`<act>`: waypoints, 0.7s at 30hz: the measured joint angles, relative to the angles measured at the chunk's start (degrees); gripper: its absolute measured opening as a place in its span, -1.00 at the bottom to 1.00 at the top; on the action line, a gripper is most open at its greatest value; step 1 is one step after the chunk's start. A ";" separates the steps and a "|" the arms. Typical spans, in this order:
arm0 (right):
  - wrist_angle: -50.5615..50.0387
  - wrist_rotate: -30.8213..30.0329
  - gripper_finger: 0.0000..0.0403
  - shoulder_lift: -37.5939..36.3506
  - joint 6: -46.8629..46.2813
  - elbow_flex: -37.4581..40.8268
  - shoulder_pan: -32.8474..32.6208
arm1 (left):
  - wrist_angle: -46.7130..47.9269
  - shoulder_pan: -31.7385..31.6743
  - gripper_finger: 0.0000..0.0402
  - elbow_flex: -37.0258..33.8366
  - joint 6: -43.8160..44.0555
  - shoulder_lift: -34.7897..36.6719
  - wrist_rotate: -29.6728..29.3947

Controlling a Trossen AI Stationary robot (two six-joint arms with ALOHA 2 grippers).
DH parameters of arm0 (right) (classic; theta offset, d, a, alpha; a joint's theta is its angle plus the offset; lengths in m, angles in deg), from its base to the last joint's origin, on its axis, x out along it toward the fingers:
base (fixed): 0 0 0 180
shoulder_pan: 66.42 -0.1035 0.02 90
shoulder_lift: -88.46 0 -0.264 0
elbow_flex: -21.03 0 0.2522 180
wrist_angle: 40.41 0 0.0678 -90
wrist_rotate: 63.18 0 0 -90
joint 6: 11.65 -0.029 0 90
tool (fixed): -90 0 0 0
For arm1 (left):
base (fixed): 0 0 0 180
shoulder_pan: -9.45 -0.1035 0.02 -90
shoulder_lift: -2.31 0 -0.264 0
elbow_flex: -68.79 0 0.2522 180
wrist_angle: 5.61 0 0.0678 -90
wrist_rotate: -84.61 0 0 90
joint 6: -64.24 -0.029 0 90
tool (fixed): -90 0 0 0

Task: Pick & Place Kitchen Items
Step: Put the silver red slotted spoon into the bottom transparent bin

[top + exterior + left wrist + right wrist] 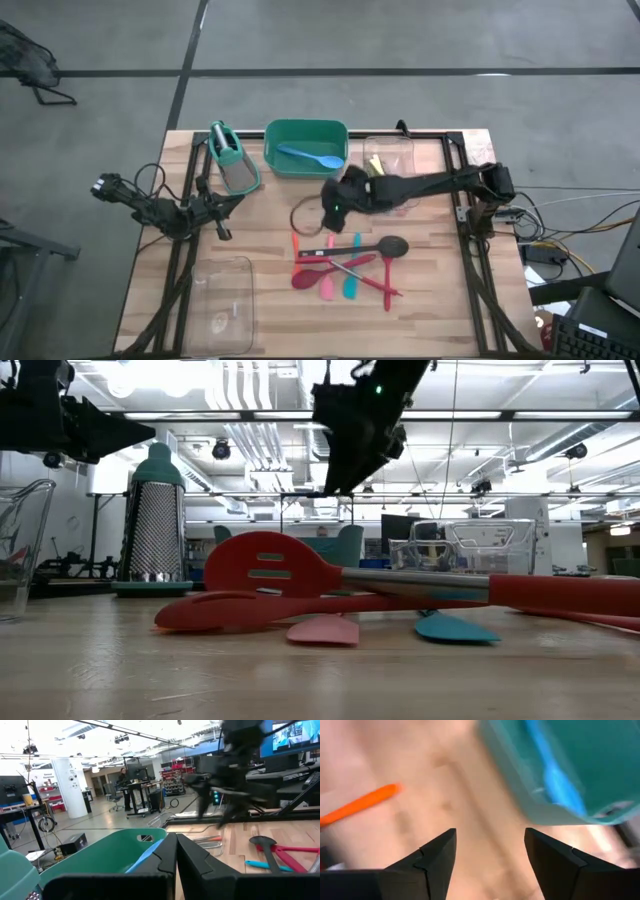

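Note:
Several slim utensils lie in a pile on the wood table: red spatulas, pink and blue ones, and a black ladle. A red slotted spatula shows nearest in the low view. A blue spoon lies in the green tub. My right gripper is open and empty; it hovers above the table between the tub and the pile. My left gripper is shut and empty at the table's left, pointing toward the tub.
A metal grater with a teal handle stands left of the tub. A clear bin stands at the far right of the tub, and another clear bin at the near left. An orange handle lies near my right gripper.

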 joint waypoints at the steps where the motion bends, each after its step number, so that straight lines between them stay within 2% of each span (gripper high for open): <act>1: -0.01 0.64 0.18 0.00 -0.34 0.00 -1.26 | 0.00 0.02 -0.94 0.00 0.00 0.00 0.00; 9: 0.16 3.02 0.28 0.00 0.97 0.33 -11.10 | -0.02 0.02 -0.94 0.01 0.00 0.00 0.00; 12: 0.61 3.64 0.31 0.43 -1.39 0.66 -14.27 | -0.02 0.02 -0.94 0.00 0.00 0.00 0.00; 21: 1.75 4.00 0.20 0.87 -9.45 3.14 -19.54 | -0.04 0.00 -0.94 0.02 0.00 0.00 0.01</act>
